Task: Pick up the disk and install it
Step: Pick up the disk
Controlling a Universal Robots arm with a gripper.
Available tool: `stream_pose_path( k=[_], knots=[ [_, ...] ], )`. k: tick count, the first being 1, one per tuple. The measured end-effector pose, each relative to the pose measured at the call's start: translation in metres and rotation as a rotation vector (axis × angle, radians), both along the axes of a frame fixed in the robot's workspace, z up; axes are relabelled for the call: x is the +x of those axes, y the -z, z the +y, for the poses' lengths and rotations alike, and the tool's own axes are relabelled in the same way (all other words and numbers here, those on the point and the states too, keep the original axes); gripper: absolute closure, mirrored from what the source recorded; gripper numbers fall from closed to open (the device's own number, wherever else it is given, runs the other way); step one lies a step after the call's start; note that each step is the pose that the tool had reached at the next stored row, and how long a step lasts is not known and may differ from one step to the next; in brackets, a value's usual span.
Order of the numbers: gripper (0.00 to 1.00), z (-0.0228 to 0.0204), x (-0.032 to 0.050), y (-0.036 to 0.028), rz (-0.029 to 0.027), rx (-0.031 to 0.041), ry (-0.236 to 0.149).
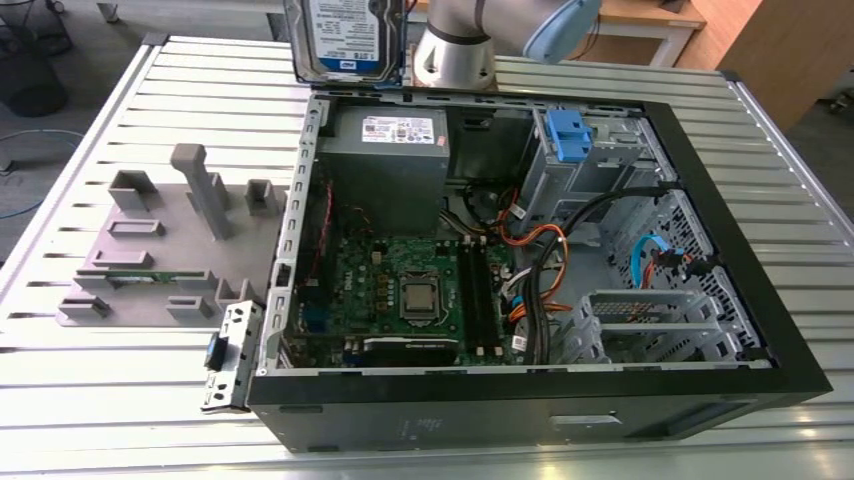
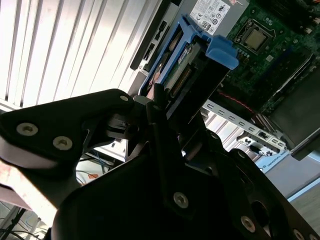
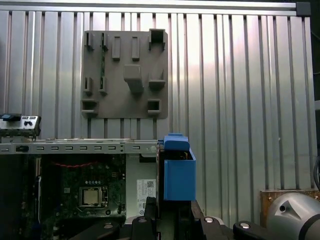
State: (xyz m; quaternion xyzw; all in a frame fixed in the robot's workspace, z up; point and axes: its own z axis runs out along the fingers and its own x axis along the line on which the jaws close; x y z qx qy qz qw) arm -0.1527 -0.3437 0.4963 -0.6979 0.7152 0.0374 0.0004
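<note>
Partly open, the arm's black gripper (image 2: pixel 161 107) has its fingers on the near end of the disk (image 2: pixel 186 75), a flat silver-grey hard drive with a white-and-blue label in a blue plastic carrier frame. In the exterior view the disk hangs upright in the air, label toward the camera, over the far rim of the open black computer case (image 1: pixel 534 405) and just beyond the grey metal power supply box (image 1: pixel 387 150). Its long axis runs straight out from the fingers, in line with the gripper. The silver drive cage (image 1: pixel 607 150) with its blue latch (image 1: pixel 566 135) stands inside the case's far side, lower than the disk and off to the exterior view's right of it.
</note>
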Motion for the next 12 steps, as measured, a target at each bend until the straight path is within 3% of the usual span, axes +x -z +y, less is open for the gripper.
stream_pose_path(
  k=[12],
  knots=[
    [0.65,0.0,0.0247,0.0026,0.0,0.0031,0.0]
  ],
)
